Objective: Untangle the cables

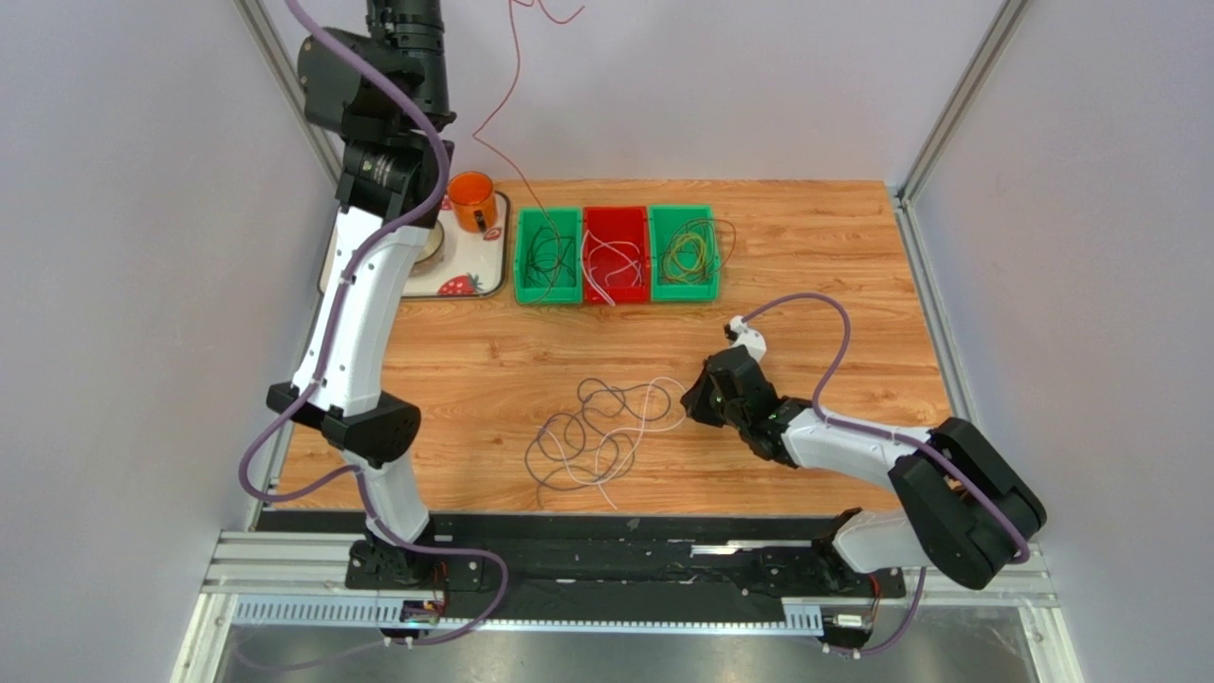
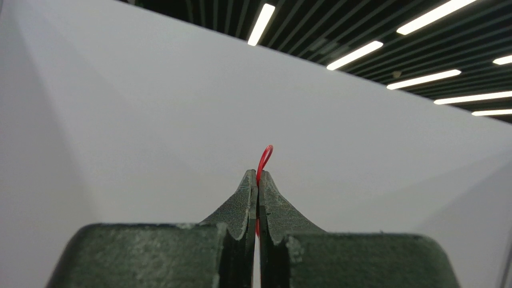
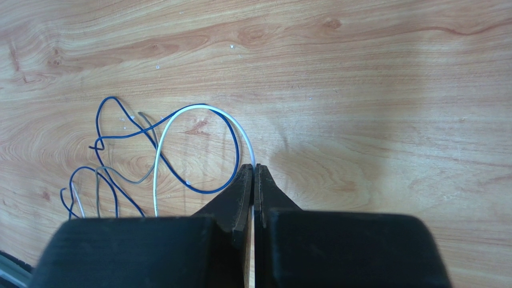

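From above, a loose tangle of cables (image 1: 599,427) lies on the wooden counter (image 1: 827,256), near its front edge. The right claw (image 1: 693,401) is low, just beside the tangle. A thin red cable (image 1: 499,107) hangs from the top of the picture down to the left green bin (image 1: 549,256). In the left wrist view, the left claw (image 2: 257,174) is closed on this red cable, and a small loop stands above the tips. In the right wrist view, the right claw is closed on a white cable (image 3: 180,117), which curves away over a blue cable (image 3: 114,108) on the counter.
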Action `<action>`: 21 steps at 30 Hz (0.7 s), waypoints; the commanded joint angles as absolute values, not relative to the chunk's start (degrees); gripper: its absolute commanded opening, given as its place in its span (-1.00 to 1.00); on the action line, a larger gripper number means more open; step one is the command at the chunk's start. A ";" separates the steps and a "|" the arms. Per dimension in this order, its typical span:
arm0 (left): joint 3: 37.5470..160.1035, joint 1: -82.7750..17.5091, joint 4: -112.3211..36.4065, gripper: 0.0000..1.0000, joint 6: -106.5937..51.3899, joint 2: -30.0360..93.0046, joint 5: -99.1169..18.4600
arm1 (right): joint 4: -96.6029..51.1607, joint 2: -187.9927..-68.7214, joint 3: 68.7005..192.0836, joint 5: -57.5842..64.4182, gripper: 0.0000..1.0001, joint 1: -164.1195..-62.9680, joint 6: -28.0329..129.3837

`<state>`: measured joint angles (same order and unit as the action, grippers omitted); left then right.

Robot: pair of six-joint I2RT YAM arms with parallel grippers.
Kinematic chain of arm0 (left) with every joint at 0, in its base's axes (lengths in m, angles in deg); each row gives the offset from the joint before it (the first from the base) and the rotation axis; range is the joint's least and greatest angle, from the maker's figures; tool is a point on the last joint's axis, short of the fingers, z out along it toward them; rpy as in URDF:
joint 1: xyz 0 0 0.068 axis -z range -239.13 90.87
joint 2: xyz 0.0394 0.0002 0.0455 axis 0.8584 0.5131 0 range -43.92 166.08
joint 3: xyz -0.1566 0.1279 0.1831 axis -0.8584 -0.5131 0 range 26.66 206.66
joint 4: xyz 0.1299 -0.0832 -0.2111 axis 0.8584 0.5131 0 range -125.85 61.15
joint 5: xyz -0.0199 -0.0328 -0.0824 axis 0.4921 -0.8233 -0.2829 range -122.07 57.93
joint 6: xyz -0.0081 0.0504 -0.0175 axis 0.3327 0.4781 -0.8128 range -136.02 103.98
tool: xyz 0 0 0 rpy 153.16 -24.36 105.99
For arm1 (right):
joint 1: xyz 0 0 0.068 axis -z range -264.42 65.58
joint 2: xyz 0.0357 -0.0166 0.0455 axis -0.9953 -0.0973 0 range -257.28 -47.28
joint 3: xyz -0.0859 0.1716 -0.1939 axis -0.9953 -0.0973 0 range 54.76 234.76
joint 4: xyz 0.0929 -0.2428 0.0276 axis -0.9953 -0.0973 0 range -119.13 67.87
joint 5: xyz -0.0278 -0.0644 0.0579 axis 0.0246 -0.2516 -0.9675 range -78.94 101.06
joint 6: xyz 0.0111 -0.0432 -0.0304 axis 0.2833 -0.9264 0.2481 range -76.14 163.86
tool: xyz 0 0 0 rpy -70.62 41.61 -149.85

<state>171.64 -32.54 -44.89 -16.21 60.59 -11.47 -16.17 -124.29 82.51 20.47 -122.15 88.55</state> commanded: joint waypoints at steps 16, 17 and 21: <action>176.51 -32.77 -76.99 -1.00 -23.22 62.43 -21.25 | -14.57 -124.53 84.90 23.10 -1.00 -123.88 87.19; 176.60 -32.77 -77.16 -1.00 -23.84 62.34 -23.00 | -14.57 -124.53 84.99 23.19 -1.00 -124.14 87.02; 177.48 -32.68 -79.62 -1.00 -30.41 61.55 -26.70 | -14.83 -124.88 85.52 23.80 -1.00 -124.67 86.84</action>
